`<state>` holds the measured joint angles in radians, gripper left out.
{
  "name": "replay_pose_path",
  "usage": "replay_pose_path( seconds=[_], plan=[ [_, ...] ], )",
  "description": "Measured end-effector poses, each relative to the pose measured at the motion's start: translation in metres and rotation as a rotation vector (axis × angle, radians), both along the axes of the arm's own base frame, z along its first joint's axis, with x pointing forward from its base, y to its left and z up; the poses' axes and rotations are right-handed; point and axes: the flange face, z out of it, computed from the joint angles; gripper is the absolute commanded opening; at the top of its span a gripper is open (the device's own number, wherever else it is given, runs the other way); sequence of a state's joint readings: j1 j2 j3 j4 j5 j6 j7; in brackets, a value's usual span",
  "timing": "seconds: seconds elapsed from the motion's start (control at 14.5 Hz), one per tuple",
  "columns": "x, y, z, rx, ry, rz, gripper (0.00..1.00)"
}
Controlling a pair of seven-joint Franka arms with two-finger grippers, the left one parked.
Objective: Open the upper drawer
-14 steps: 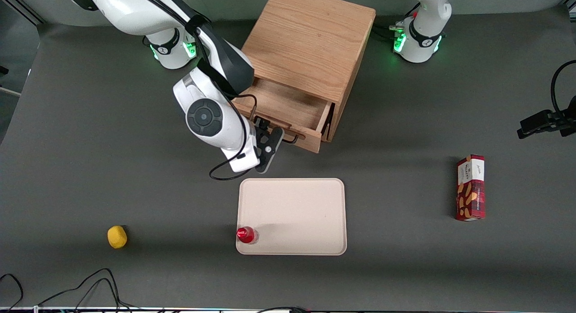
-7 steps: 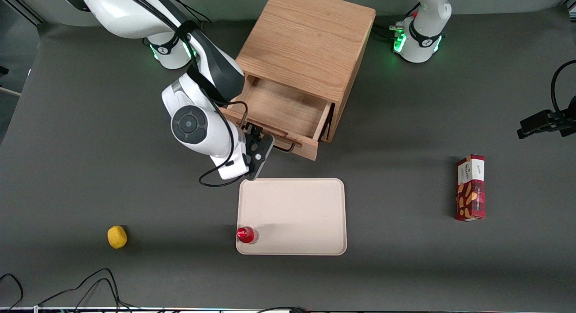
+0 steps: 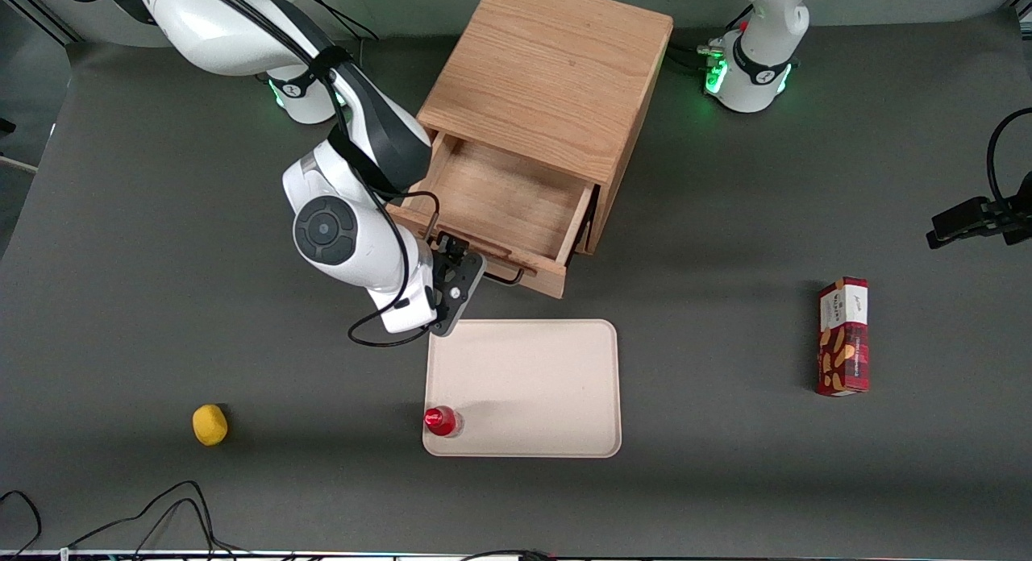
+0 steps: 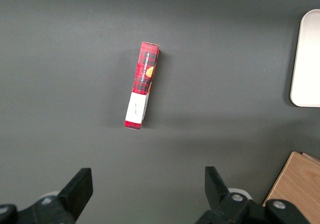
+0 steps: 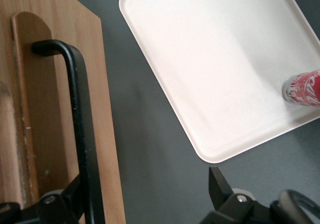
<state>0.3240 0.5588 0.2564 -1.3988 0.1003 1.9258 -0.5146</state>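
The upper drawer (image 3: 500,198) of the wooden cabinet (image 3: 548,69) stands pulled out, and its bare oak inside shows. Its black wire handle (image 3: 504,277) sits on the drawer front, facing the front camera. My right gripper (image 3: 459,259) is at the handle's end toward the working arm's side. In the right wrist view the gripper (image 5: 145,204) is open with its fingers wide apart. The handle (image 5: 80,114) runs along the drawer front (image 5: 107,134) right by one finger (image 5: 62,204). The lower drawer is hidden under the upper one.
A cream tray (image 3: 524,367) lies just nearer the front camera than the drawer, with a red can (image 3: 441,421) standing on its corner. A yellow fruit (image 3: 210,425) lies toward the working arm's end. A red box (image 3: 843,336) lies toward the parked arm's end.
The drawer has slid further out of the cabinet toward the front camera. The gripper and wrist moved with it, nearer the tray.
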Motion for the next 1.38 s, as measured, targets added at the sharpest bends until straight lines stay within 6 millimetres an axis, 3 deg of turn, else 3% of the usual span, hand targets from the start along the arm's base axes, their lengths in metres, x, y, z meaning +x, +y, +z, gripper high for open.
replay_pose_path(
  seconds=[0.48, 1.38],
  plan=[
    [0.019, -0.02, 0.001, 0.019, -0.03, -0.01, 1.0],
    [0.042, -0.04, 0.004, 0.05, -0.085, -0.052, 1.0]
  ],
)
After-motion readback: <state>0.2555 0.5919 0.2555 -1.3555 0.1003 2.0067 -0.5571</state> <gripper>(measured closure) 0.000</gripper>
